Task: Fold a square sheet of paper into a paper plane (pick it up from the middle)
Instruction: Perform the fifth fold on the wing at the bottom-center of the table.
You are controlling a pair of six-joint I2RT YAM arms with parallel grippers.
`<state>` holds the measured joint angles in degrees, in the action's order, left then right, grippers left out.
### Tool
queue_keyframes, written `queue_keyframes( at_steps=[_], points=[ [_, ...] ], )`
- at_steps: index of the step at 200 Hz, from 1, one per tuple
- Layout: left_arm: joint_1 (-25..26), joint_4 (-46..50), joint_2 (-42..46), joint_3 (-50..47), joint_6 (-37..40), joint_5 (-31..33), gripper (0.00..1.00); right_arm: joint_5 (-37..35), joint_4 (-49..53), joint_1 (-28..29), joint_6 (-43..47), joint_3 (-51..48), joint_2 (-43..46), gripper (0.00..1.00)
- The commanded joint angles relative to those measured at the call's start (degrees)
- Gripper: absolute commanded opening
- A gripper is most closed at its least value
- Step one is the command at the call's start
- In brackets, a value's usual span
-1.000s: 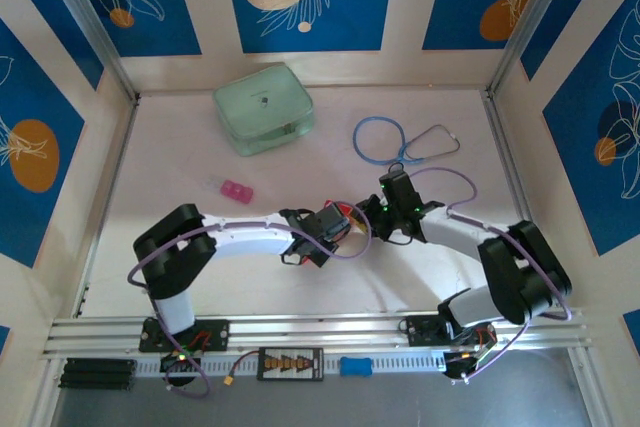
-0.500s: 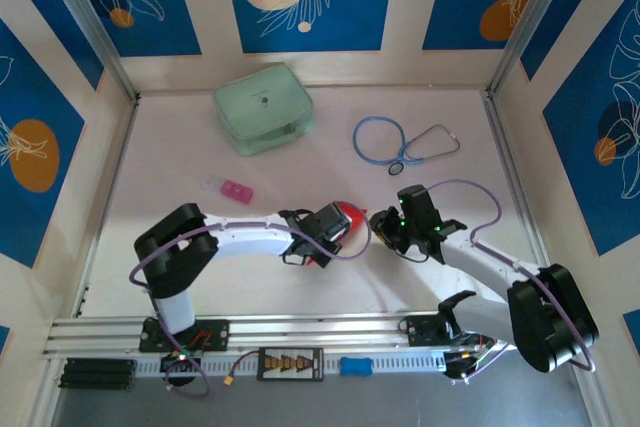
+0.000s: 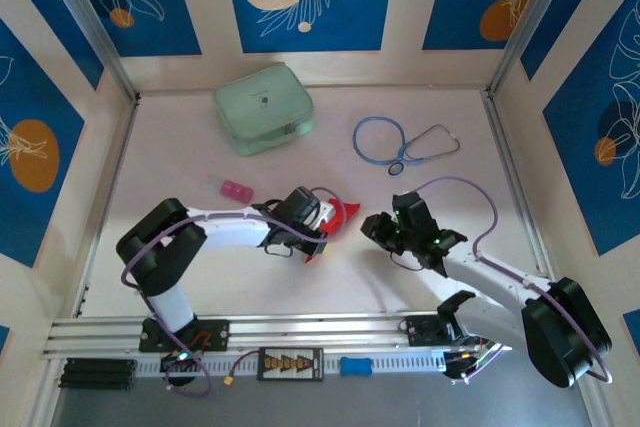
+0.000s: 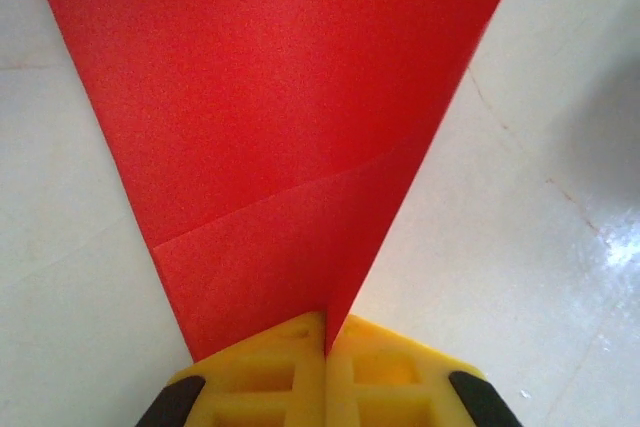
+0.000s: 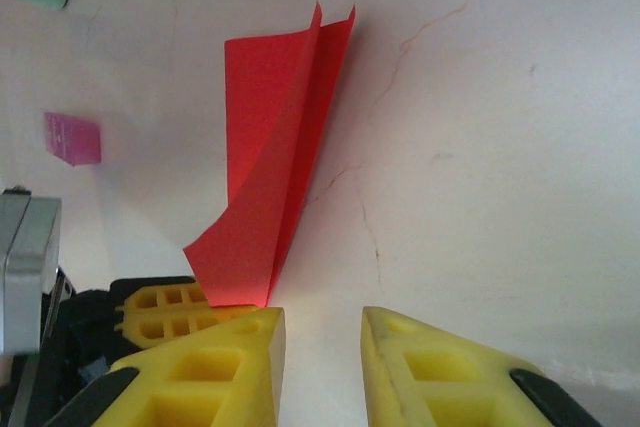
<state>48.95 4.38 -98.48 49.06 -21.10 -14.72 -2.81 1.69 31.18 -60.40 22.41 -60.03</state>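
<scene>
pale tabletop is walled by blue leaf-patterned panels. near its middle, the red paper sheet is clamped at its narrow end by the left gripper, whose yellow fingers are pressed together on it. the sheet is folded lengthwise and widens away from the grip, with one slanted crease across it. the right gripper is held parted just beside the paper, nothing between its fingers.

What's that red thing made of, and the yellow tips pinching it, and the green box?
The red paper looks like thin matte paper: it holds a sharp crease. The yellow fingers pinching it seem moulded plastic, with hollow grid cells. The pale green case looks smooth and round-cornered, perhaps soft plastic; too distant to be sure.
</scene>
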Motion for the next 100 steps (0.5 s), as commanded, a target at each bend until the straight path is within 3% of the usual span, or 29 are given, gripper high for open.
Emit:
queue_keyframes(
  at_steps=[1,100],
  points=[
    [-1.79,-3.77,-0.26,-1.75,-2.44,-8.04,0.0,4.27,-4.6,0.54,1.97,-1.32,-1.05,0.26],
    [-6.35,-7.49,-3.95,-2.5,-5.9,-17.78,0.0,15.29,-13.71,2.73,7.36,3.88,-14.68,0.21]
  ],
)
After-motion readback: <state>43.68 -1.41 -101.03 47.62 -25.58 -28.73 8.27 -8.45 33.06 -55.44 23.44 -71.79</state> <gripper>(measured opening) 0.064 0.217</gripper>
